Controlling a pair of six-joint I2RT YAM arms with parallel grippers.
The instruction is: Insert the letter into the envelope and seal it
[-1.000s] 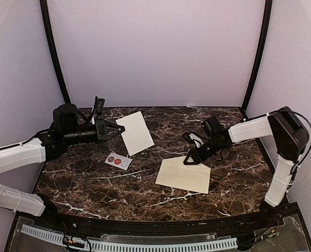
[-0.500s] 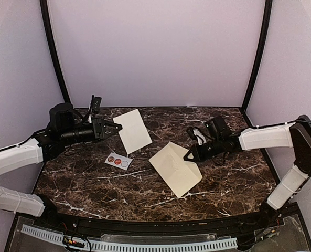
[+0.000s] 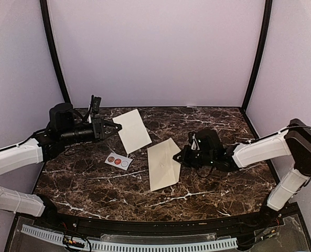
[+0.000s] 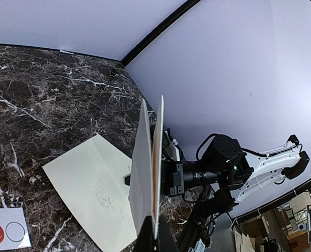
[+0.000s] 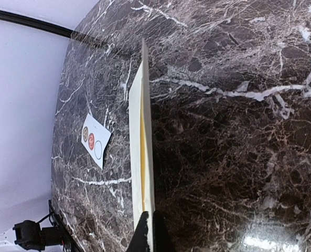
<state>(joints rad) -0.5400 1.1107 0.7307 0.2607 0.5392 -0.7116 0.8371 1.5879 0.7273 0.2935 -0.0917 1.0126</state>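
Your left gripper (image 3: 113, 128) is clamped on the letter's (image 3: 135, 131) left edge, left of centre in the top view. Your right gripper (image 3: 178, 156) pinches the envelope (image 3: 163, 164) mid-frame. The two papers sit apart. Nothing inserted, sealing not begun. Sticker sheet (image 3: 118, 161) lies below the letter.

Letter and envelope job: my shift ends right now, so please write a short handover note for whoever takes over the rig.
Left gripper: shut on the letter, gripped at its left edge, toward the back left of the table.
Right gripper: shut on the envelope, gripped at its right edge, mid-table.
Sticker card: lying on the table in front of the letter, untouched.
Done: both papers are gripped.
Left: the letter is outside the envelope. Slide it in, then seal.
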